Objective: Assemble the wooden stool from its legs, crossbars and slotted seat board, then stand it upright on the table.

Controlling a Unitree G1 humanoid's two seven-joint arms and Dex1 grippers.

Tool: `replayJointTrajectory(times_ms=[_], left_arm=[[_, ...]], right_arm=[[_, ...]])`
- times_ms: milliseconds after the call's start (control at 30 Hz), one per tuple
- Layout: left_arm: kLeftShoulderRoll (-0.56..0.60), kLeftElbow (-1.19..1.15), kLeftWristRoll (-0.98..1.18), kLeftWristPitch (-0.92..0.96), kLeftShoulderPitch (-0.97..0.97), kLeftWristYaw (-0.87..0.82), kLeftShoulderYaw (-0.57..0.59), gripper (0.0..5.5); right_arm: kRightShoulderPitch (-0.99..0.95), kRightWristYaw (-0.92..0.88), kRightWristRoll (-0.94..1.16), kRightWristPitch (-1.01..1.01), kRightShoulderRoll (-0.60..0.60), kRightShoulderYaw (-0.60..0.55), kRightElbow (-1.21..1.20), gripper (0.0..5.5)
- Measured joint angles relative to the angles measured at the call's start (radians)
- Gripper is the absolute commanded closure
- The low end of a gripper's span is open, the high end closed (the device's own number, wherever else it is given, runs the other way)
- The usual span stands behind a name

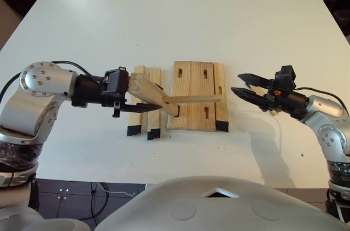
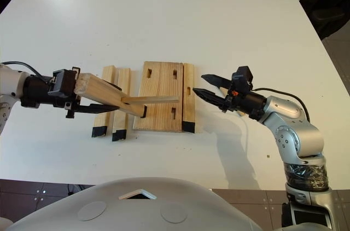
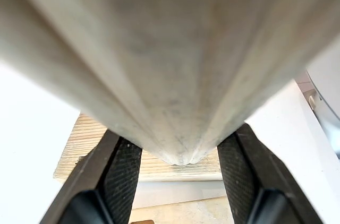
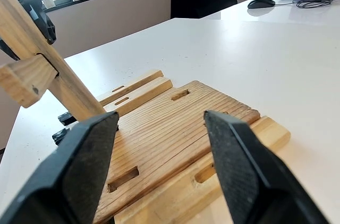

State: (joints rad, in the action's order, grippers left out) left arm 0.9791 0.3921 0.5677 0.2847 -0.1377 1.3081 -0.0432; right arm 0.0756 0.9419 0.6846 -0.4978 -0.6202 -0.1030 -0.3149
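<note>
Left end effector point(image 3: 179, 144): closed on the held leg point(image 1: 150, 93), which is clamped between both pads near its upper end.
Held leg: tilted over the two loose legs point(image 1: 153, 124); its lower end is seen at the left edge of the seat board point(image 1: 191, 75).
Crossbar point(image 1: 197, 98): slotted into the held leg and stretched out above the seat board toward the robot's right.
Seat board: laid flat in the middle of the surface point(image 1: 164, 28), slots facing up.
Loose legs: laid side by side just left of the seat board.
Fourth leg point(image 1: 220, 86): laid along the board's right edge.
Right end effector point(image 1: 236, 83): spread wide with nothing gripped, held just right of the fourth leg.
</note>
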Motion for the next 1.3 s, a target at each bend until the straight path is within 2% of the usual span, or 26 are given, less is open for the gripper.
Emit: replayJointTrajectory(times_ms=[367,567,667,767,1000,1167,1300], left_arm=[[-0.015,-0.093,-0.002,-0.034,-0.038,0.015,-0.069,3.47],[-0.035,-0.093,0.008,0.017,-0.041,-0.047,-0.082,3.47],[-0.036,-0.08,-0.014,0.068,-0.035,-0.088,-0.091,2.9],[-0.04,-0.093,-0.052,0.151,0.043,-0.122,-0.136,2.86],[0.001,-0.007,-0.016,0.192,0.1,-0.134,0.038,2.86],[0.047,0.093,-0.028,0.257,0.325,-0.186,0.209,2.86],[-0.012,0.223,-0.016,0.471,0.453,-0.393,0.253,2.86]], right_arm=[[0.018,-0.013,-0.02,0.02,0.028,0.023,0.0,2.55],[0.026,-0.013,-0.022,0.021,0.029,0.023,0.0,2.55],[0.027,-0.013,-0.025,0.022,0.028,0.024,-0.001,2.55],[0.033,-0.013,-0.03,0.026,0.028,0.023,-0.002,2.55],[0.033,-0.013,-0.039,0.03,0.027,0.022,-0.006,2.55],[0.089,-0.022,-0.041,0.048,0.027,-0.001,-0.031,2.55],[0.148,-0.045,-0.043,0.061,0.028,-0.021,-0.065,2.55]])
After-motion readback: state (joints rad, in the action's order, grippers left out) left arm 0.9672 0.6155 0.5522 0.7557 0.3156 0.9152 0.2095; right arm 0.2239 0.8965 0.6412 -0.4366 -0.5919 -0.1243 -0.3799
